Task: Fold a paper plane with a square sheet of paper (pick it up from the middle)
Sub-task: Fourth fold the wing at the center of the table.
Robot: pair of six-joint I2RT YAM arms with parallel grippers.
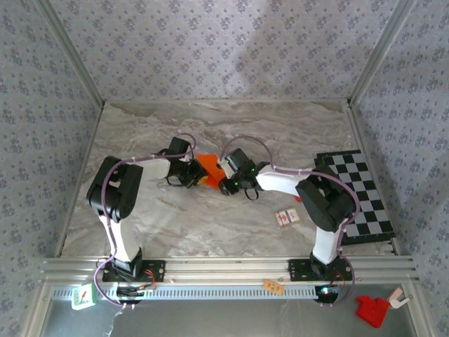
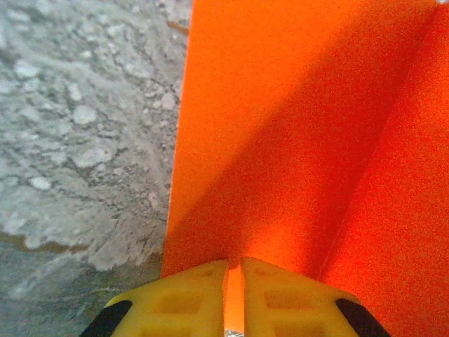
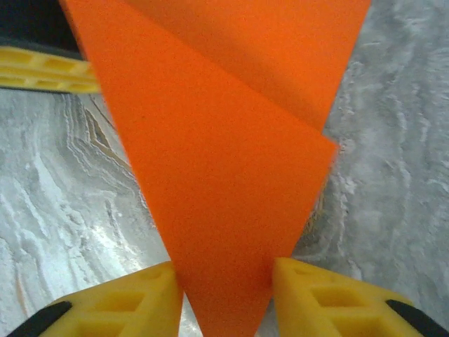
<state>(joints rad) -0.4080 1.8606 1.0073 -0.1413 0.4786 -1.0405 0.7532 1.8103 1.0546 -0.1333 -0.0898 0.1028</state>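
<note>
From above, the orange paper (image 1: 208, 167) sits mid-way across the marbled counter (image 1: 210, 225), between the left hand (image 1: 195, 175) and the right hand (image 1: 222, 184), which meet it from opposite sides. At the left wrist, yellow fingers pinch nearly closed on a thin, matte edge, and a crease runs away to the far right. At the right wrist, the fingers stand apart. The paper's sharp tip points near between them, seemingly loose.

orange paper (image 3: 224, 175) cut off at top, small cards (image 1: 287, 217) illegible
</note>
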